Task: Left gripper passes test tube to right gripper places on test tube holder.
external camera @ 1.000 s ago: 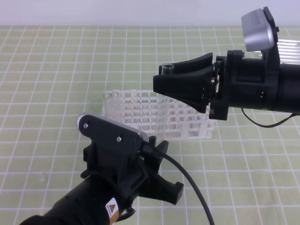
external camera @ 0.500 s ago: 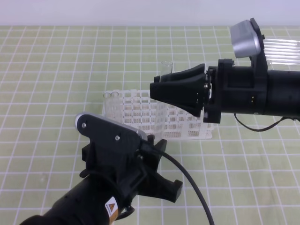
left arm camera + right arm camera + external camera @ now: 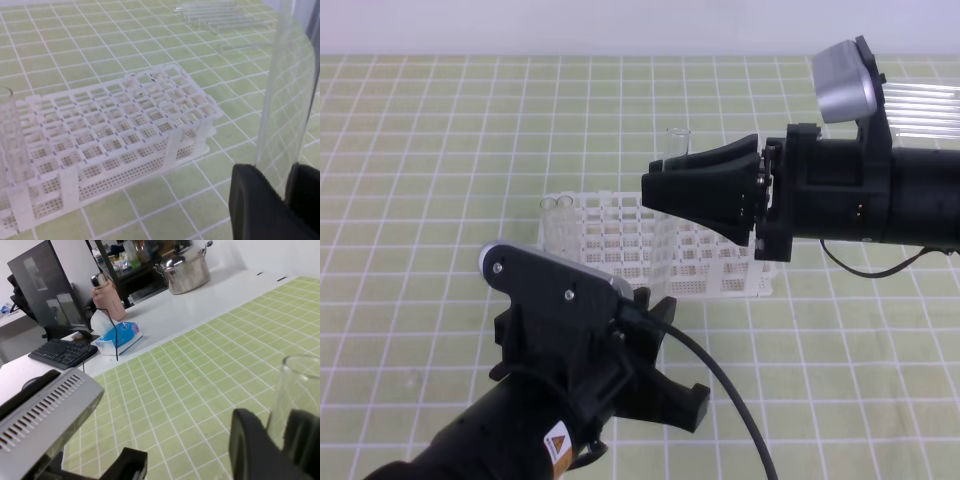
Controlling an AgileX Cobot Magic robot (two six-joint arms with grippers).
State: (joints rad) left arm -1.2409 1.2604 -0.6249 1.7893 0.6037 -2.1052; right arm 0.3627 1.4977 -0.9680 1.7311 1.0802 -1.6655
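Note:
My right gripper [image 3: 655,186] hovers over the rear right part of the white test tube holder [image 3: 650,245], pointing left. It is shut on the test tube [image 3: 676,142], whose open rim sticks up above the jaws. In the right wrist view the tube [image 3: 300,385] stands between the black fingers [image 3: 255,450]. My left gripper [image 3: 685,400] sits low at the front, short of the holder [image 3: 125,110]. In the left wrist view the same clear tube [image 3: 290,90] runs down into the narrow gap between its fingers [image 3: 255,205].
Two clear tubes stand in the holder's left corner [image 3: 12,135]. A row of spare tubes [image 3: 925,105] lies flat at the back right [image 3: 215,15]. A green grid mat [image 3: 420,200] covers the table. Beyond it a counter holds a keyboard [image 3: 62,352] and a pot [image 3: 187,270].
Over the last second my right gripper levelled out and shifted slightly left, bringing the tube's rim upright above the jaws. Little has changed in the last half second. The left arm has stayed put.

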